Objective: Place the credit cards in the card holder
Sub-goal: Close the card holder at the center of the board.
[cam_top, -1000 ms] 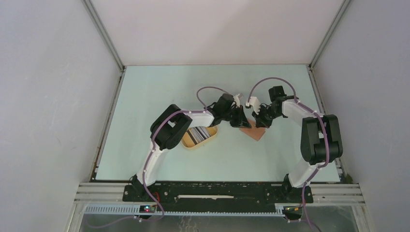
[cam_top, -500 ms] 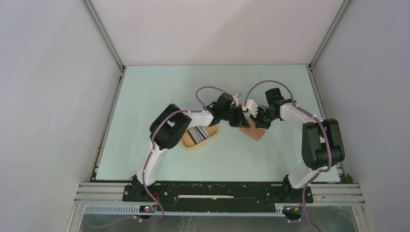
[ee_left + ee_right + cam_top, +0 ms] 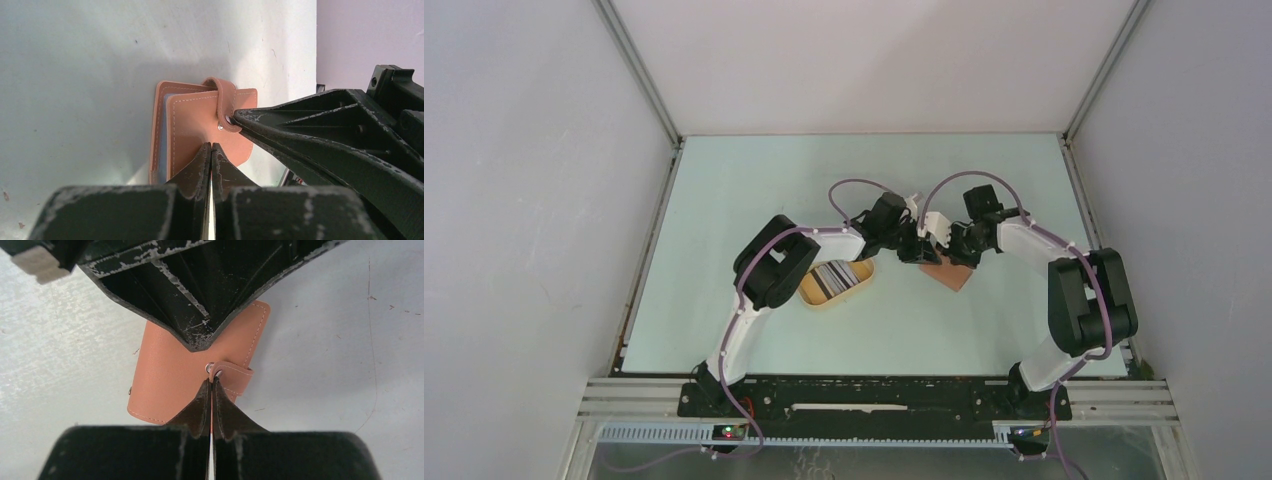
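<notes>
Left hand first: its two fingers are pressed together, tips down on the near edge of the card holder's front cover, low in the middle of the left wrist view. Whether they nip a sliver of leather or only bear on it, I cannot tell. My right hand is pressed together too, its tips touching the snap tab right beside the metal stud. I cannot see whether any of the tab is caught between them, nor whether the snap is fastened.

Out from the fingers, the holder lies folded flat on the counter, right of centre in the top view, with both hands meeting over it. A strip of light blue lining shows along its left edge in the left wrist view. The credit cards sit well apart from it, as a striped stack in the yellow tray further left, under my left forearm.

I judge the holder light, soft and floppy, and likely to skate on this smooth counter if I tug one-sided. So one hand should pin the cover while the other takes the tab near its free end and peels it away from the stud. The cards look thin, stiff and slick. Each is best taken by a short edge, since pinching on the flat faces would likely let them squirt out.
</notes>
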Robot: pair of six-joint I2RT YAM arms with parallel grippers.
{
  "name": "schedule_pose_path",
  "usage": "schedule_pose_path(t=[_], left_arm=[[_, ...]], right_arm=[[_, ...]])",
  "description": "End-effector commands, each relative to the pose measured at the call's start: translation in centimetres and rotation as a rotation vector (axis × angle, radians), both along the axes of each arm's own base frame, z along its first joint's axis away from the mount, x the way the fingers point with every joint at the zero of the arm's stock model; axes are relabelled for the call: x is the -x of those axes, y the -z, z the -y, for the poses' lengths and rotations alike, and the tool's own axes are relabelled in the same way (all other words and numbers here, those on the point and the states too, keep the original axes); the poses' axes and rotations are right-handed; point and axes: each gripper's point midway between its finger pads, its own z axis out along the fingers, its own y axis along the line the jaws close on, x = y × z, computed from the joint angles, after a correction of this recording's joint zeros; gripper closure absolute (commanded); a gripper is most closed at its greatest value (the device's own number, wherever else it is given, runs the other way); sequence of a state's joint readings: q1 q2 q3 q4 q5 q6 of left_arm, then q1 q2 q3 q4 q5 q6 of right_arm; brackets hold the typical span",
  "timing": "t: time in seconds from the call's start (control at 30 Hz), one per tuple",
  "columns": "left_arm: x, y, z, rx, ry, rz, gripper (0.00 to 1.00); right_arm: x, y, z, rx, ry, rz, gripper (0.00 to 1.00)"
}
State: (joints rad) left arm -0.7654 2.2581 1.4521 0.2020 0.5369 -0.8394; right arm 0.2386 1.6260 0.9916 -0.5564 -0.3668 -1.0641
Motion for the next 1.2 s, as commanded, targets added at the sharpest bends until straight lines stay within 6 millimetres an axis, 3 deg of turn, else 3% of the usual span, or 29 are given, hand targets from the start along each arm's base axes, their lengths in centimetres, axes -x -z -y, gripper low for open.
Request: schedule_pose_path(t=[0.0, 0.87, 1.17], left_arm=[[0.2, 0.8, -0.6, -0.034, -0.007, -0.027, 0.95], [0.1, -0.1, 0.3, 0.027, -0.020, -0.060, 0.95], [-0.9, -2.9, 1.1, 0.122, -0.072, -0.086, 0.93]], right_arm=[[1.3, 0.1, -1.1, -0.004, -0.052, -0.015, 1.00], [3.3, 1.8, -1.3, 0.171, -0.194, 0.028, 1.00], [4.1, 2.5, -1.3, 0.206, -0.230, 0.037, 1.00]])
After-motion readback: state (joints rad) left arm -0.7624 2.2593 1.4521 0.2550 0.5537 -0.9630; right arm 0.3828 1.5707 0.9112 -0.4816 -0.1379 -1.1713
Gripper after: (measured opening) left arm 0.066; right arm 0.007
